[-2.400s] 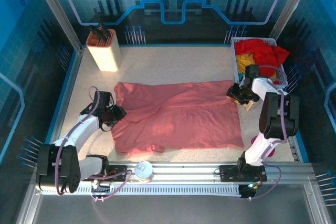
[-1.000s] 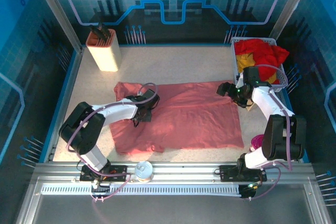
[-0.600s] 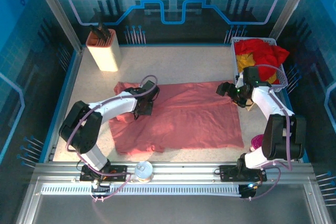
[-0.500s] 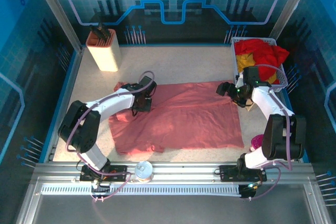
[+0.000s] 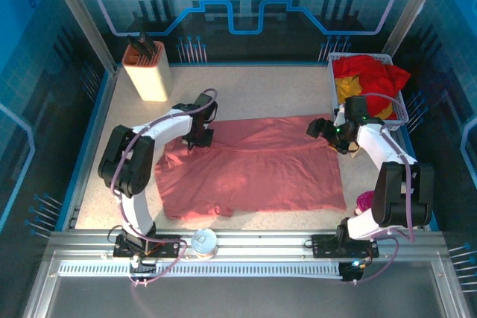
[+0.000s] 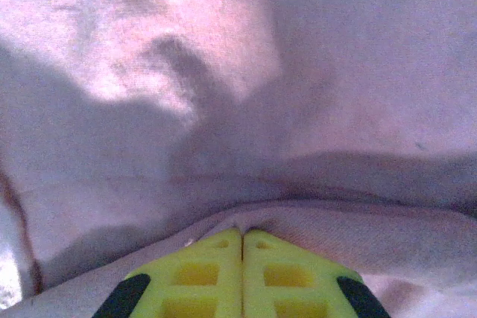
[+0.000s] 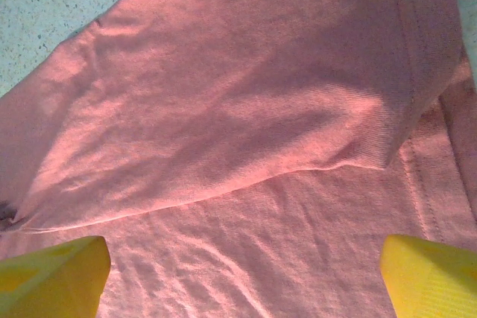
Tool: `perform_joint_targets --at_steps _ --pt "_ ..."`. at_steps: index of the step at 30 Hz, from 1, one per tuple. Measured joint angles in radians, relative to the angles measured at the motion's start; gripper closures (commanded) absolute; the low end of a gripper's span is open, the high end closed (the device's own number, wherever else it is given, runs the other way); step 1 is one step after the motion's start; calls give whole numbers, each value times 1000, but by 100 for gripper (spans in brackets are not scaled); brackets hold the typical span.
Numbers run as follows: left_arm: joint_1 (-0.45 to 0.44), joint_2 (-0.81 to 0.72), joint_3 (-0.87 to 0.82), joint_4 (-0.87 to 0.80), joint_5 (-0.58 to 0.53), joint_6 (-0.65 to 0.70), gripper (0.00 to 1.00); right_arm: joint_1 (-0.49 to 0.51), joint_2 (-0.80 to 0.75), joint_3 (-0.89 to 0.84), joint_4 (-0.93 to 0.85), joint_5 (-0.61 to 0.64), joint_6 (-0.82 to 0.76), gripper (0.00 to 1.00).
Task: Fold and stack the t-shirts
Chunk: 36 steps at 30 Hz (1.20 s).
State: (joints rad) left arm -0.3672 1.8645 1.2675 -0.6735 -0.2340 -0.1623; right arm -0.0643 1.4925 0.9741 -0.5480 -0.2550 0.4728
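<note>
Top: we are pinching pink shirt [image 5: 261, 173], spread on surface [image 5: 253, 91], at far left edge with left hand [image 5: 198, 136]; right hand [image 5: 328, 130] hovering over far right corner; red shirt [image 5: 373, 76] lying in basket [image 5: 361, 56].
Left wrist: fingers [image 6: 201, 277] pressed together, thin cloth ridge [image 6: 335, 210] caught at tips.
Right wrist: fingers [image 7: 52, 273] standing wide apart above sleeve [image 7: 246, 87], holding nothing.
Likely best: we are needing matching right grip, then lifting both level.

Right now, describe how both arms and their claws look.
The left arm and right arm are white links with black joints, each carrying a thin purple cable. The left claw and right claw have blocky yellow fingers; the left's carry black patches and moulded recesses.
</note>
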Motion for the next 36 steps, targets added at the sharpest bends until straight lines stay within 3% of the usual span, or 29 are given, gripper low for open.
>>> perform_joint_targets --at_steps 2,6,16,22,24,36 --pt "7 26 23 -3 -8 10 81 0 0 -3 2 0 0 6" --pt "16 35 44 -5 -31 20 78 0 0 -15 3 -9 -3 7" --pt "14 -13 84 -40 -27 3 85 3 0 -26 10 -23 -3 7" --pt "-69 -175 -5 -38 -15 -51 85 7 0 -26 10 -27 -3 7" --pt "-111 -213 -56 -21 -8 -71 80 7 0 -26 11 -33 -3 7" --pt "-126 -163 -171 69 -16 -101 70 18 33 -26 26 -45 -3 7"
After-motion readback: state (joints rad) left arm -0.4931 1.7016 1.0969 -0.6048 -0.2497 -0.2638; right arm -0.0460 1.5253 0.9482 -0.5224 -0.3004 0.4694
